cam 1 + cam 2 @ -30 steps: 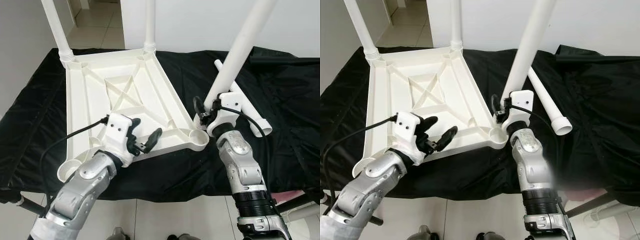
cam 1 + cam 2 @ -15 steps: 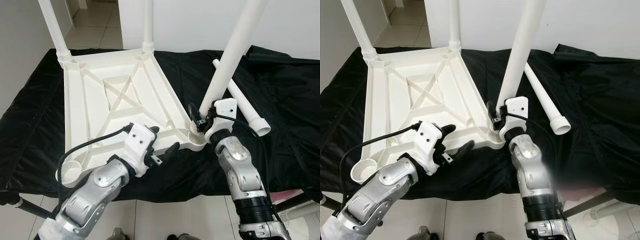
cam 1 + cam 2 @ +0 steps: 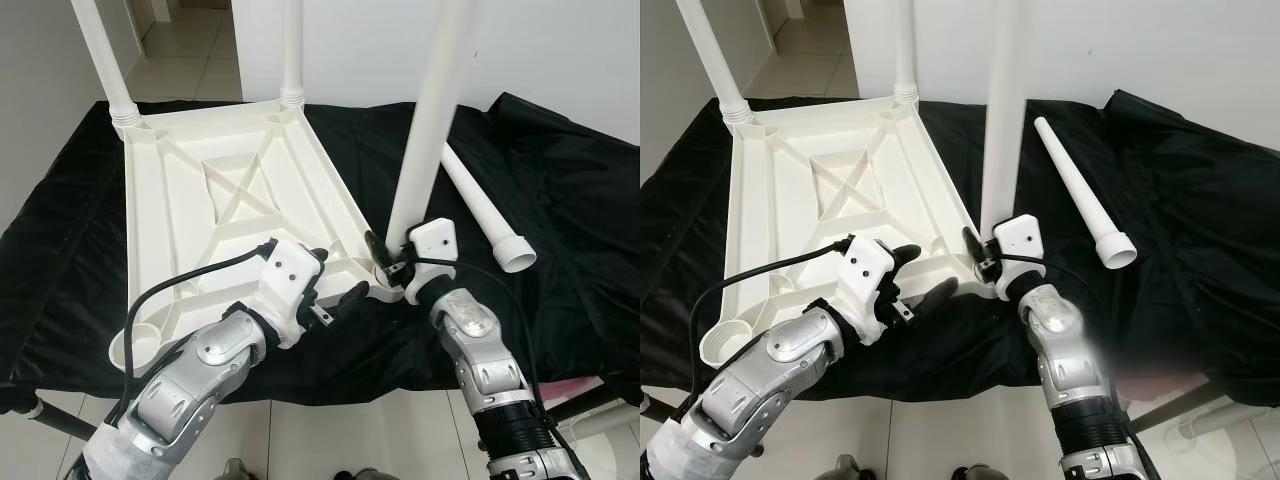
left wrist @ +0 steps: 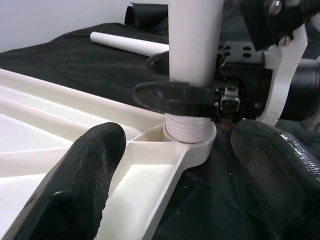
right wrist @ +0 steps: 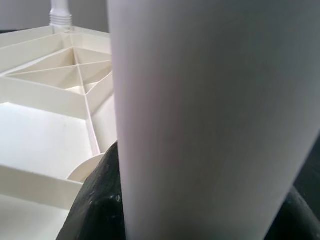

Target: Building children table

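Left eye view: at frame centre, the right gripper has its fingers closed around an upright table leg seated in the upturned table's near corner socket; the left gripper, fingers spread and empty, hovers just beside it.

Silver jointed arms, white wrist housings, black cables, black-fingered left end effector.

A white plastic tabletop with white legs and a loose white leg lie on a black cloth, beside silver arms with black-fingered end effectors.
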### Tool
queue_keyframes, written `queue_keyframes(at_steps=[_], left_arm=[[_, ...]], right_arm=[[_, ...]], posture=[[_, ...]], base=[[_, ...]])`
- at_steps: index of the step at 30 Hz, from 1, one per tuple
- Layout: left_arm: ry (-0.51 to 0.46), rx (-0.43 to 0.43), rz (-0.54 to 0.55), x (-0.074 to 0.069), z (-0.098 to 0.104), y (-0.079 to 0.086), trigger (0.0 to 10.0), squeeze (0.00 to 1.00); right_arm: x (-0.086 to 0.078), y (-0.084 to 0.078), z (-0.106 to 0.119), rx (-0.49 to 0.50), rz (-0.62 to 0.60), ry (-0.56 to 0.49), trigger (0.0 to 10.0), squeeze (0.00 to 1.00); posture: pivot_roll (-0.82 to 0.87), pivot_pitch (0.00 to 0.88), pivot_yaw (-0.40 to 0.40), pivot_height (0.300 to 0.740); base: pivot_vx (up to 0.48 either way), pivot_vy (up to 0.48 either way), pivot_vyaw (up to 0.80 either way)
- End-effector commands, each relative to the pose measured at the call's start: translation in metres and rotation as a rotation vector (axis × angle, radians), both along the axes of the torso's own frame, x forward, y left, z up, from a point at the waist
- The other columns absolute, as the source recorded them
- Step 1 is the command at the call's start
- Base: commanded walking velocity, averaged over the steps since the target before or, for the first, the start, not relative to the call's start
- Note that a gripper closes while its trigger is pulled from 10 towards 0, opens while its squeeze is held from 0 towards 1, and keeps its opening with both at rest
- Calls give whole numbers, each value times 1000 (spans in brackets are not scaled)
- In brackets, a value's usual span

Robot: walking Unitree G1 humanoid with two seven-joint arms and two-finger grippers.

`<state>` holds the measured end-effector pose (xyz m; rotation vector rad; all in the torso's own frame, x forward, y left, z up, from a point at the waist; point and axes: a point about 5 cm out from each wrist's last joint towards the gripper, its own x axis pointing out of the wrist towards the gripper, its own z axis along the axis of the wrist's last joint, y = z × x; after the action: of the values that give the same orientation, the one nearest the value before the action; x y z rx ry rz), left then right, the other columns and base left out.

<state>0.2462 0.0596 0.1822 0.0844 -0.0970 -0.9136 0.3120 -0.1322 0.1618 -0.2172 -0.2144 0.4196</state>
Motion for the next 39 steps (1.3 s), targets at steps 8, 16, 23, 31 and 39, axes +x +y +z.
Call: queue_keyframes(at_steps=[8,16,23,31,39], left_arm=[[8,22,-179,-9,2,-6,10000,0],[4,24,-182,-9,5,-6,10000,0],[0,21,-182,-9,7,-6,10000,0],[-1,22,-185,-9,8,-6,10000,0],[0,20,-190,-9,10,-7,10000,0]], right_arm=[[-7,-1,-26,-107,81,79,10000,0],[-5,-4,-27,-155,91,58,10000,0],[-9,-2,-30,-139,116,38,10000,0],[-10,-10,-33,100,70,71,10000,0],[-2,-15,-35,53,4,113,10000,0]], posture=[[-36,121,-20,740],[-34,124,-12,740],[-33,124,-8,740],[-33,124,-4,740],[-32,125,-5,740]], base=[[0,0,0],[0,0,0],[0,0,0],[0,0,0],[0,0,0]])
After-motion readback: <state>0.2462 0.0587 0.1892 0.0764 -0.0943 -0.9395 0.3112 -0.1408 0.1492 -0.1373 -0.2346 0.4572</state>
